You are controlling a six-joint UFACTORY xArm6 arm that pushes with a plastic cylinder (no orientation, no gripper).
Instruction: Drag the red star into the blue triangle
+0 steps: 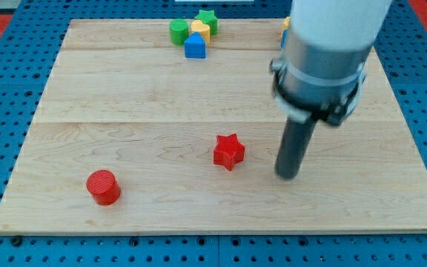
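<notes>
My tip [288,175] sits just right of the red star [228,151]; the blue triangle [194,47], maybe house-shaped, waits far up top; no gripper here

My tip [288,175] rests on the surface [147,141], just right of the red star [228,151]; the blue triangle [195,46] sits far off.

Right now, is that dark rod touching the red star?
Apart. The camera view shows my tip to the view's right of the red star, with a strip of bare wooden board plainly visible between them.
</notes>
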